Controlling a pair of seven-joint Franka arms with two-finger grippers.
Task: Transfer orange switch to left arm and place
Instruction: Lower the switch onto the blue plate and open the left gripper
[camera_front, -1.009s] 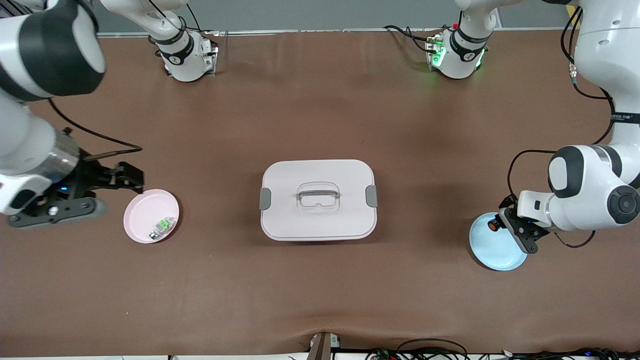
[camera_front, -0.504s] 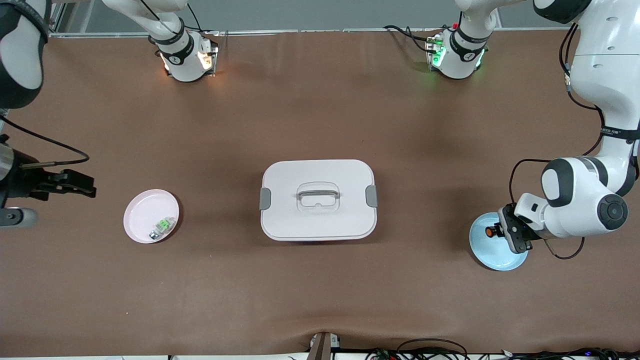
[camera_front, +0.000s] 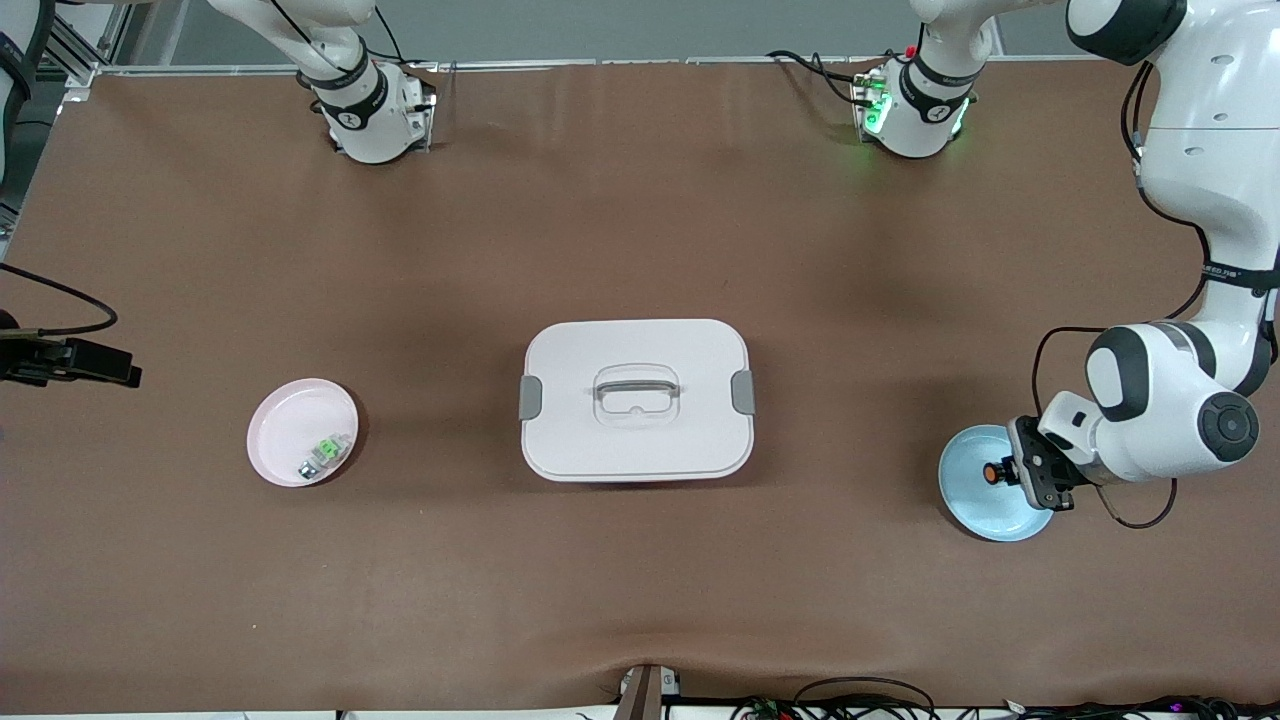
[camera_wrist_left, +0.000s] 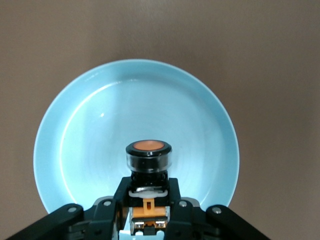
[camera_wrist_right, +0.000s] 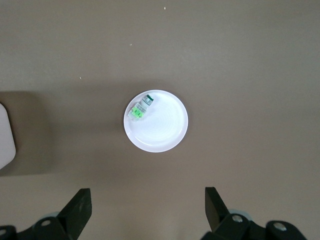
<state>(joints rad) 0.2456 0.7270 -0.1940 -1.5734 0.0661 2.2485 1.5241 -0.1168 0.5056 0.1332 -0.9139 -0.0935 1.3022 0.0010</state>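
left hand (camera_front: 1012, 470) bent low over blue plate (camera_front: 975, 505) at the left arm's end of the table (camera_front: 640, 580), fingers pinching orange switch (camera_wrist_left: 148, 159) by its body, orange cap facing outward over the plate. right hand (camera_wrist_right: 147, 210) raised high at the right arm's end, fingers spread wide, looking down on pink plate (camera_front: 290, 425) holding small green component (camera_front: 322, 452). white box (camera_front: 636, 400) mid-table between the plates.
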